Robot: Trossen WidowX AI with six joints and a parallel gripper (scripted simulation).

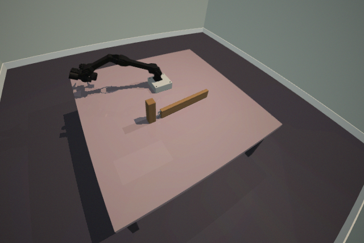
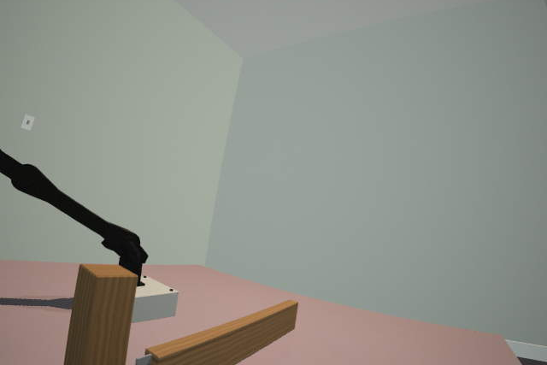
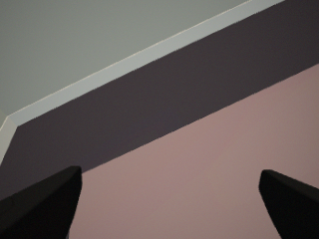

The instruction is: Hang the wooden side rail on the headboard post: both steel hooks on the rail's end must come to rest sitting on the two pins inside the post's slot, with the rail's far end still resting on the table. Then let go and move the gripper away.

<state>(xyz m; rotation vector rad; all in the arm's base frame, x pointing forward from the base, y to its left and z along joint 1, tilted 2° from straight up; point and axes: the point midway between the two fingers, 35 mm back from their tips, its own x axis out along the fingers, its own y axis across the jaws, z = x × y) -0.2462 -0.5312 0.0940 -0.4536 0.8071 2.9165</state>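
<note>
The wooden headboard post (image 1: 151,112) (image 2: 106,319) stands upright on the table. The wooden side rail (image 1: 184,103) (image 2: 229,334) rests on its narrow edge on the table, its far end pointing away from the post. Its steel hooks (image 1: 158,114) (image 2: 144,359) face the post across a small gap; only part of them shows. The post's slot and pins cannot be made out. My gripper (image 3: 172,177) is open and empty in the wrist view. It is far from rail and post, above the table's left corner in the top view.
The white arm base (image 1: 162,86) (image 2: 155,305) stands on the pink table (image 1: 205,140) (image 2: 353,334) behind the post and rail. The black arm (image 1: 135,62) (image 2: 73,206) stretches left from it, raised above the table. The table's edge runs close to the gripper.
</note>
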